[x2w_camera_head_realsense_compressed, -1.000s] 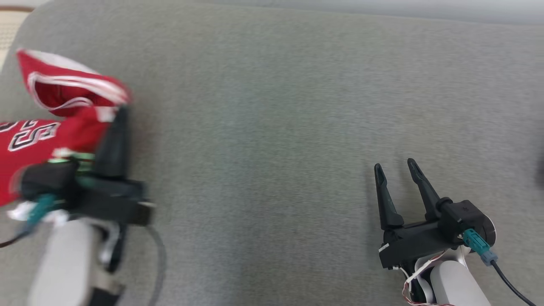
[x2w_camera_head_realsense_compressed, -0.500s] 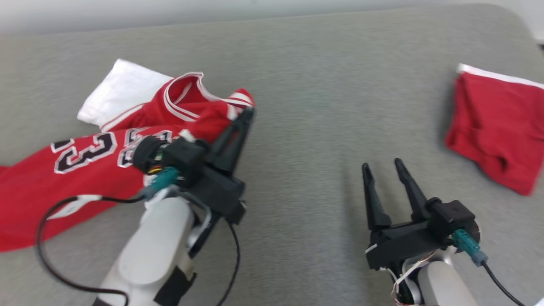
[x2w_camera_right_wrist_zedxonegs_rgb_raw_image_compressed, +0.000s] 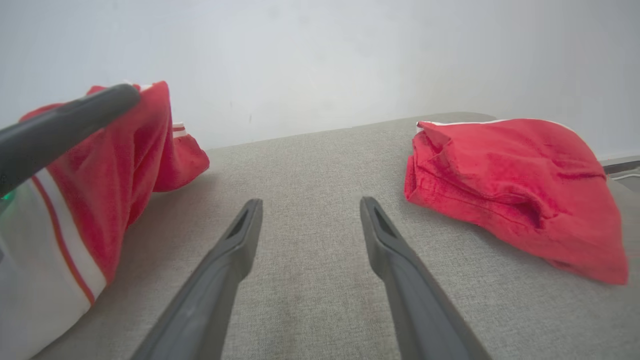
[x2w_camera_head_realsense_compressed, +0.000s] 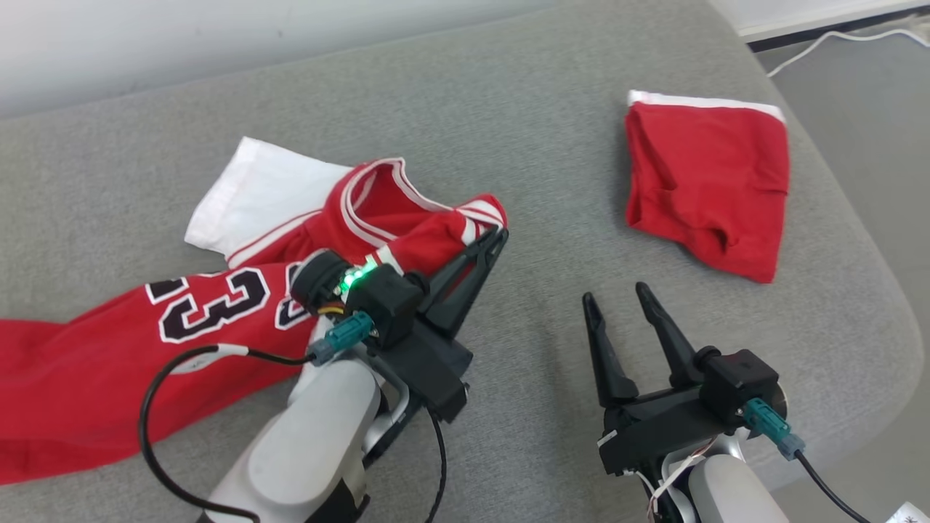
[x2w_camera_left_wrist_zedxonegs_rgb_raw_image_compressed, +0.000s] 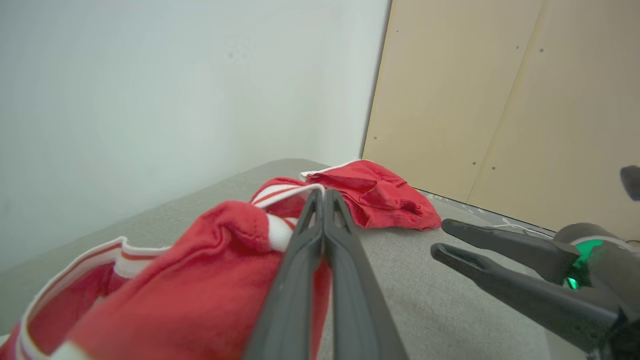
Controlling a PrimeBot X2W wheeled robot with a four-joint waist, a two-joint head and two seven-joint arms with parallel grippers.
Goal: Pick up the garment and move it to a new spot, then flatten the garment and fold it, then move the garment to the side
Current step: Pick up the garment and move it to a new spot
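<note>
Nearest, the right gripper (x2w_camera_head_realsense_compressed: 615, 293) hovers with jaws apart over the bare grey upholstered cushion (x2w_camera_head_realsense_compressed: 538, 145). Just to its left, the left gripper (x2w_camera_head_realsense_compressed: 497, 238) is pinched together on the striped shoulder edge of the red white-sleeved jersey with white trim and number 23 (x2w_camera_head_realsense_compressed: 109, 363). The jersey's body lies behind that gripper across the cushion. Beyond the right gripper, well apart, lies a folded pair of red shorts with a white waistband (x2w_camera_head_realsense_compressed: 708, 189). Judged step: relocating the jersey. Lift until the hem clears the cushion, travel slowly, and set down short of the shorts.
</note>
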